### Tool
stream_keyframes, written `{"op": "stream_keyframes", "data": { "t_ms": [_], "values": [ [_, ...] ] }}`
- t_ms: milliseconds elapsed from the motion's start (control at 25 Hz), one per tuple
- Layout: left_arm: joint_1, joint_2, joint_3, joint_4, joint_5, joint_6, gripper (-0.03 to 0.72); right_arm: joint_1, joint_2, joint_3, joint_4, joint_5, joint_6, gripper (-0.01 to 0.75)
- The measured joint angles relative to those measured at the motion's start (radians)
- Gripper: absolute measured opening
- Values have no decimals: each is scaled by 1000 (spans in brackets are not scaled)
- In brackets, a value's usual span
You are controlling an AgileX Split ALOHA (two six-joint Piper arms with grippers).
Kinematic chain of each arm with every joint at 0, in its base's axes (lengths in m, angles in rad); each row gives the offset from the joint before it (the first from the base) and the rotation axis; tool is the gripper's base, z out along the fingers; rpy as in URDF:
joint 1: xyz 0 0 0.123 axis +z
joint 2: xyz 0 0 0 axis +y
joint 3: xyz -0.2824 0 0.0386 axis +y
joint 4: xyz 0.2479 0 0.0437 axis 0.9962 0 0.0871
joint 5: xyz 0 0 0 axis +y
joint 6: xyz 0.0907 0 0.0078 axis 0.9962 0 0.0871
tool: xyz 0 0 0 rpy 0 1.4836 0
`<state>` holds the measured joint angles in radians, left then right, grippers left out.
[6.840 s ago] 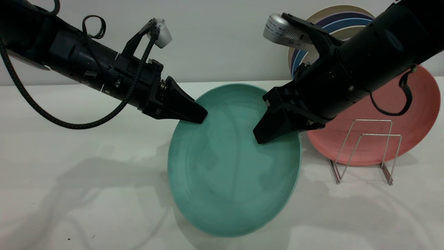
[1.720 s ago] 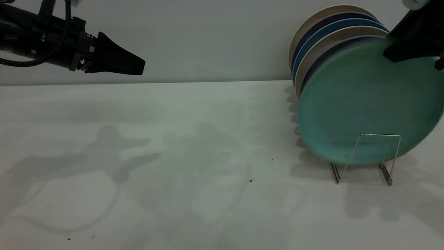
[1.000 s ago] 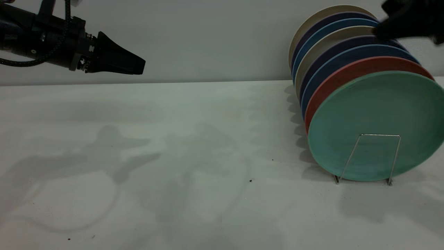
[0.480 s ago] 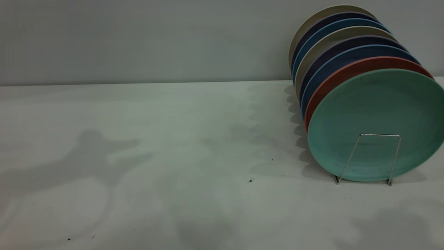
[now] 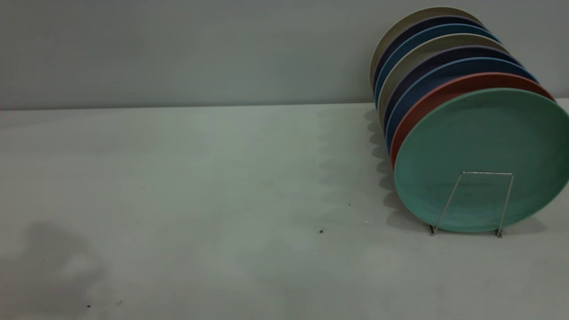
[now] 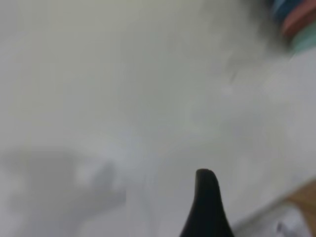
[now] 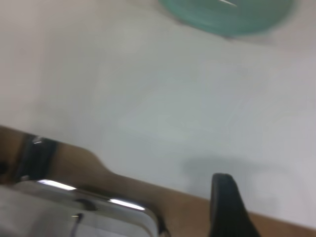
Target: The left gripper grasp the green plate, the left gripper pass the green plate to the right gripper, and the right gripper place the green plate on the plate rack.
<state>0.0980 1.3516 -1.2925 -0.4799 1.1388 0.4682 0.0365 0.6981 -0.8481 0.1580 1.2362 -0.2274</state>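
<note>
Both grippers are out of the exterior view; my left gripper point(image 6: 206, 197) and right gripper point(image 7: 224, 202) each show one finger, so I cannot tell their opening; neither holds anything; the green plate point(image 5: 482, 160) stands foremost in the plate rack point(image 5: 478, 202), against the salmon plate point(image 5: 426, 100); I'd park both arms clear.

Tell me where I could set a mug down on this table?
Anywhere on the white table left of the green plate, back to the wall. The right end is crowded: plates stand packed in the plate rack.
</note>
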Motion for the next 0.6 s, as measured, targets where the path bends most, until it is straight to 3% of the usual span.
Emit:
{"op": "stream_keyframes", "data": {
  "t_ms": [280,440,600],
  "values": [
    [0,-101,62,195,29,-138,591,0,-207,234,-97,-57,58,444],
    [0,-194,192,210,29,-165,591,0,-286,349,-99,-105,109,444],
    [0,-313,367,217,29,-168,591,0,-303,374,-139,-113,187,444]
  ]
}}
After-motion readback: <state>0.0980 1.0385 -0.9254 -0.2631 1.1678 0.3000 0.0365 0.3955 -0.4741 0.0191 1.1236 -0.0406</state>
